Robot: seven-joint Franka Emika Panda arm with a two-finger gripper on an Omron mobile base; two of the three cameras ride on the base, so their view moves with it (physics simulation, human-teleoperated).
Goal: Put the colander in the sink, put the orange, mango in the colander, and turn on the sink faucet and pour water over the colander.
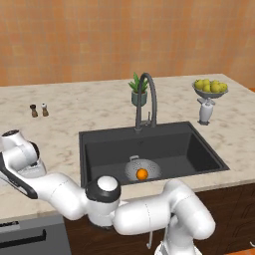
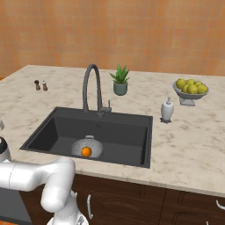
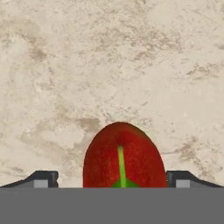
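The mango [image 3: 123, 157], red with a green streak, lies on the beige stone counter [image 3: 109, 65] in the hand view. My gripper [image 3: 113, 179] hangs over it, open, with one dark fingertip [image 3: 43, 179] on each side and a gap between only the left tip and the fruit. The grey colander [image 1: 152, 168] [image 2: 94, 147] sits in the black sink [image 1: 169, 144] [image 2: 123, 132] near its front wall. The orange [image 1: 142, 173] [image 2: 86, 151] rests inside the colander. The dark gooseneck sink faucet [image 1: 148, 97] [image 2: 92, 85] stands behind the basin, with no water seen.
A potted plant [image 1: 139, 92] stands behind the faucet. A white soap dispenser [image 1: 205, 111] and a pedestal bowl of yellow-green fruit [image 1: 210, 88] stand to the right of the sink. Two small shakers [image 1: 39, 110] stand on the counter at the back left.
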